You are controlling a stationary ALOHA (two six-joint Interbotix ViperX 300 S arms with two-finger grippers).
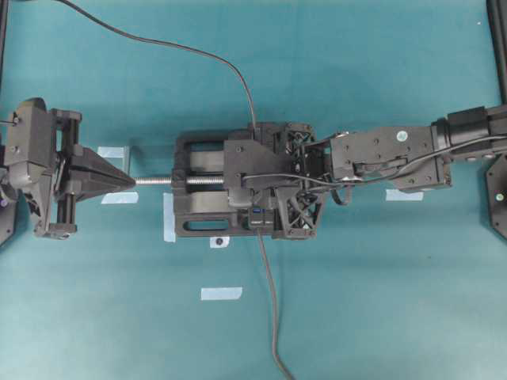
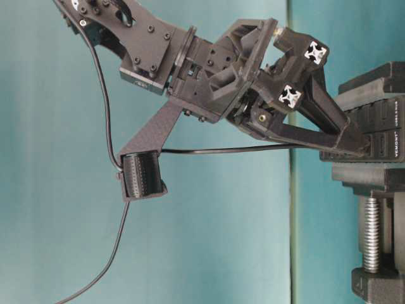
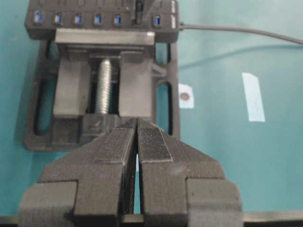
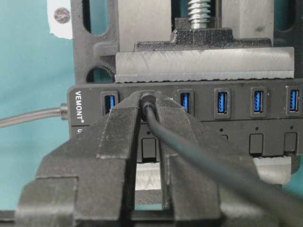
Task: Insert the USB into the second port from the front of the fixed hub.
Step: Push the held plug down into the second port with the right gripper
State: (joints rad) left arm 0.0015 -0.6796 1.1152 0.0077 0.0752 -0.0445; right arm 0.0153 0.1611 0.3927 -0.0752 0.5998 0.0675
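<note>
The fixed hub (image 4: pixel 236 127) is a long black strip with blue sockets, clamped in a black vise. It also shows in the left wrist view as the hub (image 3: pixel 71 19). My right gripper (image 4: pixel 147 106) is shut on the USB (image 4: pixel 147 98), whose tip sits in the second socket from the VEMONT end. Its thin black cable (image 4: pixel 199 153) trails back over one finger. At table level the right gripper (image 2: pixel 361 144) presses against the hub (image 2: pixel 386 142). My left gripper (image 3: pixel 137 124) is shut and empty, well back from the vise; overhead the left gripper (image 1: pixel 127 180) is at the left.
The black vise (image 1: pixel 198 186) with its silver screw (image 1: pixel 154 180) holds the hub mid-table. The hub's own thicker cable (image 1: pixel 269 301) runs toward the front edge. Several pale tape strips (image 1: pixel 221 293) lie on the teal surface. Another thin cable (image 1: pixel 198 51) curves across the back.
</note>
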